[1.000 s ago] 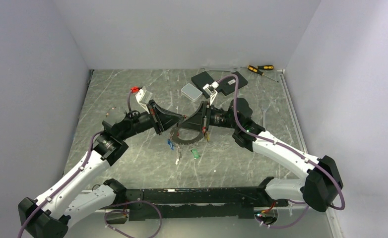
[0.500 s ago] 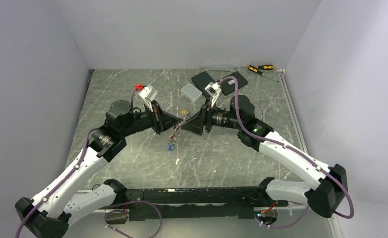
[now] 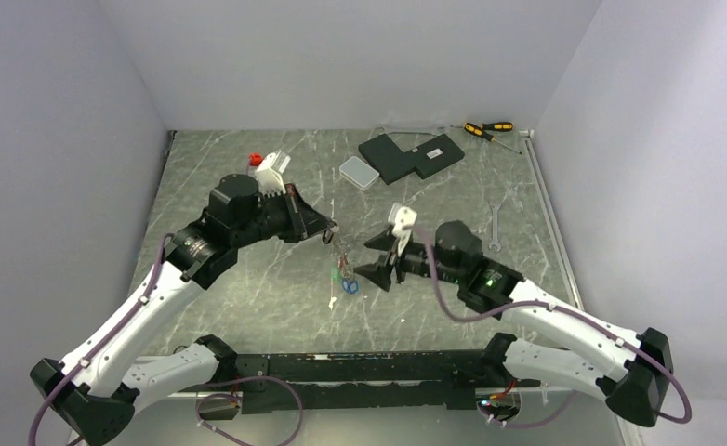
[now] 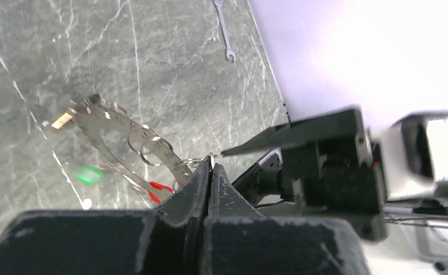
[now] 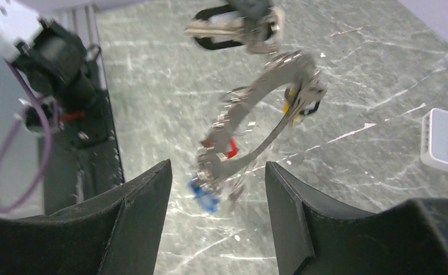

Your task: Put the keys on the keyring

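desk (image 3: 248,177): grey-green marble; black blocks (image 3: 411,154) + white box (image 3: 358,172) at the back, wrench (image 3: 496,228) near R edge. L arm (image 3: 155,297) reaches up over mid-desk. left end effector (image 3: 330,229) fully closed, tips clamped on the rim of the keyring (image 4: 116,133); the ring hangs tilted below the tips, raised off the desk. right end effector (image 3: 372,259) spread wide, nothing in it, just R of the ring, not touching, fingers aimed at it. keys (image 3: 346,279) dangle off the ring's low end: green, blue, red, yellowish bits visible. Motion blur, so can't get a count.
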